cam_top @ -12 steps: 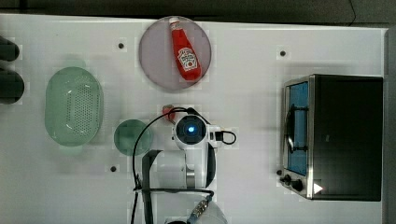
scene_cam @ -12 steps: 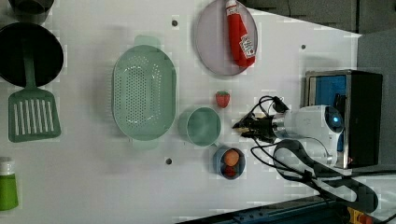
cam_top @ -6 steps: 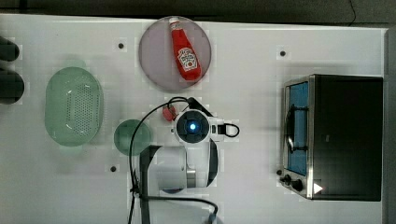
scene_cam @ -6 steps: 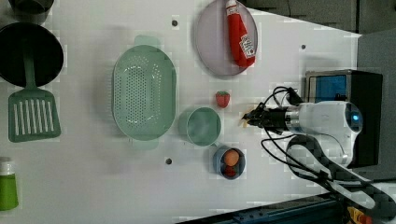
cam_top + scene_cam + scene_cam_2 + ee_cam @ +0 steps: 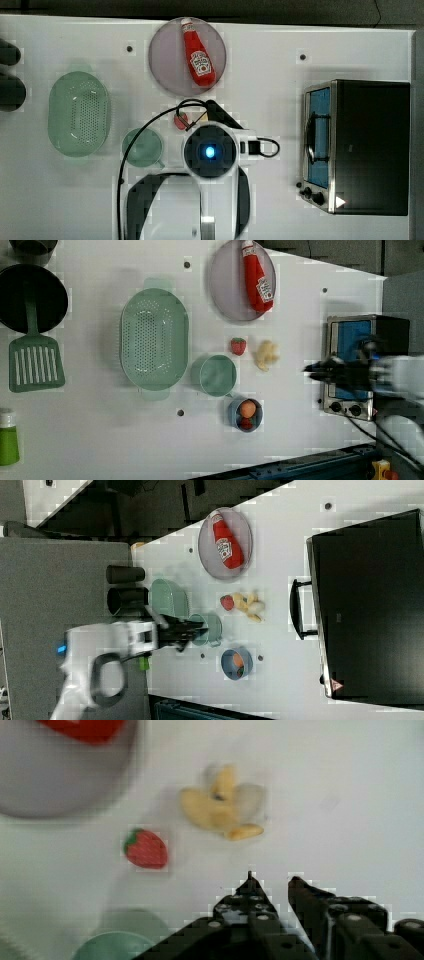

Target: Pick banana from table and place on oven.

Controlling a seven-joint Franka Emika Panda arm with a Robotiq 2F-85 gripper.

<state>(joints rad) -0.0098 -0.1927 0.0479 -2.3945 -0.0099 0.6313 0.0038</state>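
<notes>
The pale yellow, half-peeled banana [image 5: 265, 356] lies on the white table [image 5: 265, 60] beside a red strawberry [image 5: 238, 346]. It appears again in the right view [image 5: 247, 606] and the wrist view [image 5: 222, 805]. My gripper [image 5: 270, 880] hangs above the table a little away from the banana, its black fingers a narrow gap apart with nothing between them. In the left view the gripper [image 5: 310, 372] sits between the banana and the oven [image 5: 350, 335]. The oven [image 5: 370, 145] stands with its black top bare at the top view's right.
A ketchup bottle [image 5: 198, 52] lies on a grey plate. A green colander [image 5: 79, 120], a green cup [image 5: 142, 147] and a small blue bowl [image 5: 246, 413] stand near the banana. A green spatula [image 5: 35, 365] and a black pan sit at the left view's far left.
The arm has drawn away from the banana, toward the left view's right, and looks larger in the top view. The banana lies uncovered on the table.
</notes>
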